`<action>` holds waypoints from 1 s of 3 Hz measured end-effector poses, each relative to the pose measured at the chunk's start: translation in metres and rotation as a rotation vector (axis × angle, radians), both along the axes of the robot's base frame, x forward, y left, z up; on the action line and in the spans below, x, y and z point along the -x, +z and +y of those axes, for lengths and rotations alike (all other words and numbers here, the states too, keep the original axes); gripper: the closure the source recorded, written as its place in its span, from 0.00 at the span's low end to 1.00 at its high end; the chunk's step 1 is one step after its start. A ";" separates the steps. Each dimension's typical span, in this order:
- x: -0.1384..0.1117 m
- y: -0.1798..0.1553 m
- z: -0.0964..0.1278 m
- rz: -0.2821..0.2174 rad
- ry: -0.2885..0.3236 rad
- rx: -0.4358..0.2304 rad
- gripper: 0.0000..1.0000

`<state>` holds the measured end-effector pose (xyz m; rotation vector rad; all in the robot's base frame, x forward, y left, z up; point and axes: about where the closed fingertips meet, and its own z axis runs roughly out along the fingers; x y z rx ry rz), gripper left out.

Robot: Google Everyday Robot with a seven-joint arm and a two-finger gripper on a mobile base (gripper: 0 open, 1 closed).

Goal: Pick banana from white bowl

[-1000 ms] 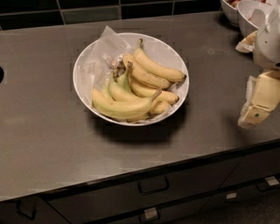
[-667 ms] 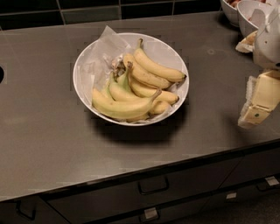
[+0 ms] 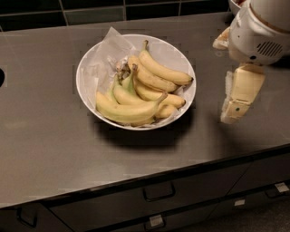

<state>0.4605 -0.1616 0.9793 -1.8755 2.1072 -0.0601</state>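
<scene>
The white bowl, wide and shallow with crinkled white paper inside, stands on the grey counter left of centre. It holds several bananas. The banana, the largest one, pale yellow and strongly curved, lies along the bowl's front edge with its stem pointing up to the right. Deeper-yellow bananas with dark tips lie behind it. My gripper hangs over the counter to the right of the bowl, pointing down, apart from the bowl and holding nothing.
Another white dish with items sits at the far right back corner, behind my arm. A dark round opening is at the counter's left edge. Drawers with handles run below the front edge. Dark tiles line the back.
My gripper has moved left, closer to the bowl's right side. The bowl and the bananas have not moved.
</scene>
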 end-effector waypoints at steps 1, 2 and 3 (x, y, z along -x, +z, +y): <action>-0.013 0.003 0.040 0.007 0.091 -0.008 0.00; -0.013 0.003 0.040 0.007 0.091 -0.008 0.00; -0.010 0.002 0.051 0.017 0.094 -0.018 0.13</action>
